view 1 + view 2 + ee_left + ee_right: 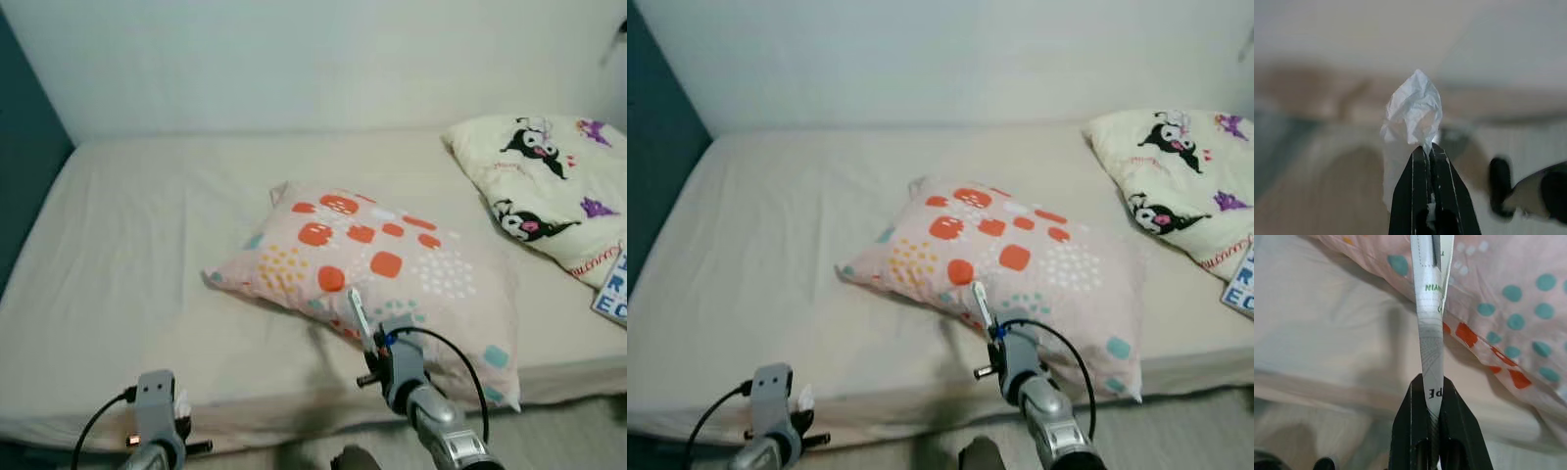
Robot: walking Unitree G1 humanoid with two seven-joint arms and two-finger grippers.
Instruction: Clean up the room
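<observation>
Bed [147, 255] with spotted pillow [392, 264] and cartoon pillow [549, 186]: right gripper [1432, 396], jaws clenched on a thin wrapper [1431, 333] before the spotted pillow, may let it slip, while left gripper [1425, 161], low beside the bed, pinches a tissue [1413, 112] only by its edge.

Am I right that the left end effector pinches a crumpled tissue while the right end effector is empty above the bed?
Not quite. The left end effector does pinch the tissue, but the right end effector is not empty: the right wrist view shows it shut on a printed paper strip above the bed.
</observation>
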